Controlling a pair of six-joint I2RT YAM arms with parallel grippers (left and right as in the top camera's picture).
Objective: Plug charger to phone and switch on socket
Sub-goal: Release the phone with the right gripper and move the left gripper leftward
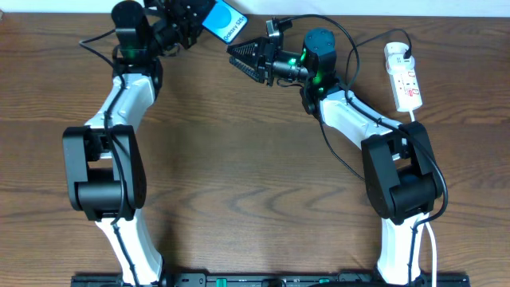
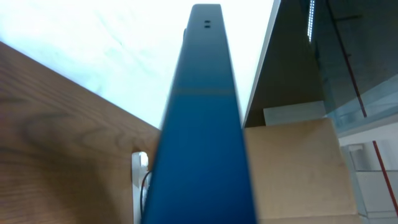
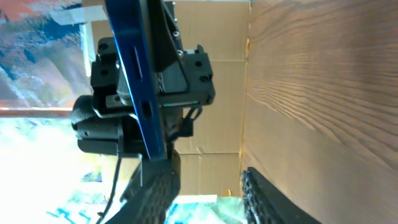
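Hanging above the far side of the desk (image 1: 255, 159), the phone (image 1: 224, 21) is pinched by the jaws of the left gripper (image 1: 191, 25). It is tilted w/ one short edge turned toward the right gripper (image 1: 249, 57), prob. so the port is presented for plugging. Its screen is seen as bright blue-cyan w/ small white text; edge-on, a thin dark-blue frame w/ two small holes is shown. The right jaws are spread, nothing seen between them, and are aimed at the phone from just beside it. The charger (image 1: 373, 37) is seen as a thin black lead running from the socket (image 1: 402, 76) over to the right gripper. Whether its tip is seated in the phone can't be told.
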